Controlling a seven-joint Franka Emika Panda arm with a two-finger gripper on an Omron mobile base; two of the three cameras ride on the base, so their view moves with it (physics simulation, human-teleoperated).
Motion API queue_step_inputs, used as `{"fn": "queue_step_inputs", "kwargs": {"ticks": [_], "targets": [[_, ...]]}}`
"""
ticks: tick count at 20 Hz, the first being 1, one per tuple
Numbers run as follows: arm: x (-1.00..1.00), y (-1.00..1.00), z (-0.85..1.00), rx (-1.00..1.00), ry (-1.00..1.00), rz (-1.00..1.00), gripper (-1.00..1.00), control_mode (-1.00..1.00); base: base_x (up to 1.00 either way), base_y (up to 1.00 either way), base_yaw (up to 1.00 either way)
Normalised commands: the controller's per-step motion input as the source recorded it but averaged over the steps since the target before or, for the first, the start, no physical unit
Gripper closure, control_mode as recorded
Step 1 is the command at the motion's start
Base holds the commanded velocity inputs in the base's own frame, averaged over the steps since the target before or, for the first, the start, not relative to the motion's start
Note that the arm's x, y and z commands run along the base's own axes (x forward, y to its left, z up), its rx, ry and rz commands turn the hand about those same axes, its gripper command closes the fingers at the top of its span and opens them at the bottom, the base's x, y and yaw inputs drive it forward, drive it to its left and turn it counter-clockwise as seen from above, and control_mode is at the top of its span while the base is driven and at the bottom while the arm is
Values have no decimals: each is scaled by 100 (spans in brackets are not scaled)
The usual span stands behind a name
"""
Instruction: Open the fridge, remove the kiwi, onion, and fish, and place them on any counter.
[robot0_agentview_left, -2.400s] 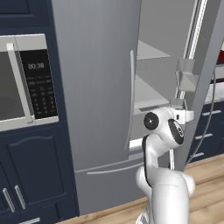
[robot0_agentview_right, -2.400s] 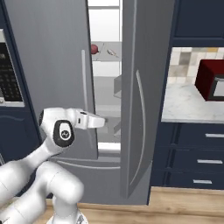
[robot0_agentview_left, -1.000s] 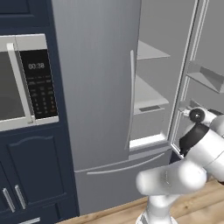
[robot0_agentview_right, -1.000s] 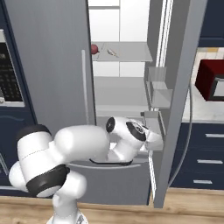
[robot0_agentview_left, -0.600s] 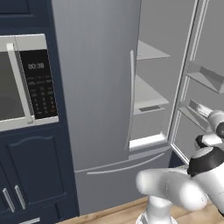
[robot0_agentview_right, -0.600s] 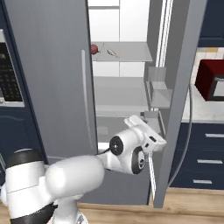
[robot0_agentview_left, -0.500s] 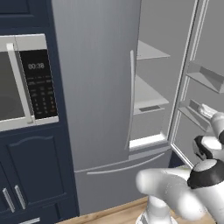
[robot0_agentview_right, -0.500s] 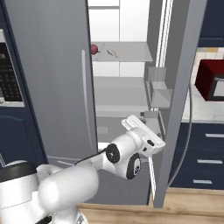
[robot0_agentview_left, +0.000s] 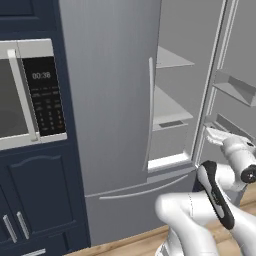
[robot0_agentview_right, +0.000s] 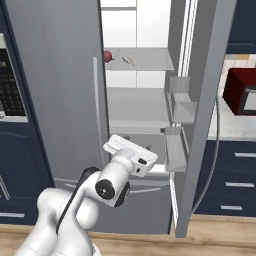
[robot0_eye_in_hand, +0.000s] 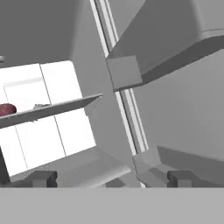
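Note:
The fridge (robot0_agentview_right: 60, 75) has its left door shut and its right door (robot0_agentview_right: 205, 100) swung wide open. On an upper shelf lie the dark-red onion (robot0_agentview_right: 107, 55) and, beside it, the slender fish (robot0_agentview_right: 129, 60). In the hand view the onion (robot0_eye_in_hand: 6, 109) and the fish (robot0_eye_in_hand: 41, 106) sit on that shelf, up and to the left. The kiwi is out of view. My gripper (robot0_agentview_right: 129, 147) hangs low before the open compartment, well below the shelf. Its jaws (robot0_eye_in_hand: 111, 179) are open and hold nothing. The marble counter (robot0_agentview_right: 235, 131) lies right of the fridge.
Grey door bins (robot0_agentview_right: 180, 112) jut from the open door close to the hand's right. A red appliance (robot0_agentview_right: 240, 90) stands on the counter. A microwave (robot0_agentview_left: 22, 95) sits in navy cabinets left of the fridge (robot0_agentview_left: 110, 100). Navy drawers (robot0_agentview_right: 232, 185) run under the counter.
The hand has drawn left, away from the open door's edge, to the front of the compartment, while the elbow swung round. The door stays open and the jaws stay wide.

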Motion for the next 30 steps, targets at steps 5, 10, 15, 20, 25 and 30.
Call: {"fn": "queue_step_inputs", "kwargs": {"ticks": [5, 10, 15, 20, 25, 30], "targets": [[-6, 81, 32, -20, 28, 37, -100, -100, 0, 0, 0], [0, 90, 37, -7, 12, 3, -100, -100, 0, 0, 0], [7, 67, 42, -2, 17, 0, -100, -100, 0, 0, 0], [23, 50, 42, -7, 19, -2, -100, -100, 0, 0, 0], [57, 16, 17, -1, 8, 0, -100, -100, 0, 0, 0], [71, 16, 3, 0, 3, 1, -100, -100, 0, 0, 0]]}}
